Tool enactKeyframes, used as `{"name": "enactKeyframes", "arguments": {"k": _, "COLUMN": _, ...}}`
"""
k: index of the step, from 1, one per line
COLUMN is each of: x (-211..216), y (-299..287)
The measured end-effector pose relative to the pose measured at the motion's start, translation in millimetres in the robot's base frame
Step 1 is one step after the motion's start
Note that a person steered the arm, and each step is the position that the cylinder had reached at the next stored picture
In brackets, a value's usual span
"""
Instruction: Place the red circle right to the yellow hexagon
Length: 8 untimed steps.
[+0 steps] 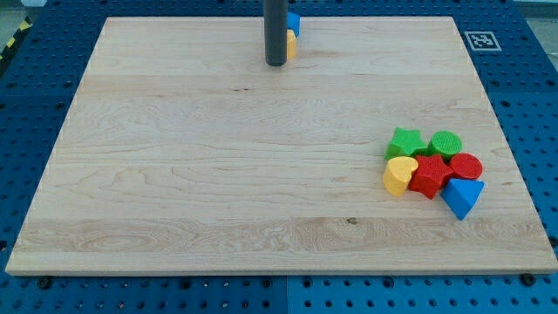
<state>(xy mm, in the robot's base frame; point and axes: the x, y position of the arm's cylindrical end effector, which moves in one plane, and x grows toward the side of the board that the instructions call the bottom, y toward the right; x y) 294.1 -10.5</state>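
My tip (pixel 276 62) rests on the board near the view's top, left of centre. Right behind it a yellow block (pixel 291 45) peeks out, mostly hidden by the rod, so its shape cannot be made out. A blue block (pixel 294 23) sits just above that one, also partly hidden. The red circle (pixel 466 166) lies far off at the view's lower right, in a tight cluster with a red star-like block (pixel 429 175), a yellow heart (pixel 399 174), a green star (pixel 404 142), a green circle (pixel 445 143) and a blue triangle (pixel 462 196).
The wooden board (pixel 218 174) fills most of the view, on a blue pegged table. A black-and-white marker tag (pixel 480 40) sits at the board's top right corner. The cluster lies close to the board's right edge.
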Motion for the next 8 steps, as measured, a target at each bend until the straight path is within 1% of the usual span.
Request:
{"name": "enactKeyframes", "arguments": {"k": 1, "x": -19, "y": 5}}
{"name": "enactKeyframes", "arguments": {"k": 2, "x": -15, "y": 6}}
{"name": "enactKeyframes", "arguments": {"k": 3, "x": 19, "y": -7}}
{"name": "enactKeyframes", "arguments": {"k": 4, "x": 32, "y": -25}}
{"name": "enactKeyframes", "arguments": {"k": 5, "x": 32, "y": -27}}
{"name": "enactKeyframes", "arguments": {"k": 6, "x": 51, "y": -27}}
{"name": "enactKeyframes", "arguments": {"k": 7, "x": 142, "y": -27}}
{"name": "enactKeyframes", "arguments": {"k": 8, "x": 216, "y": -1}}
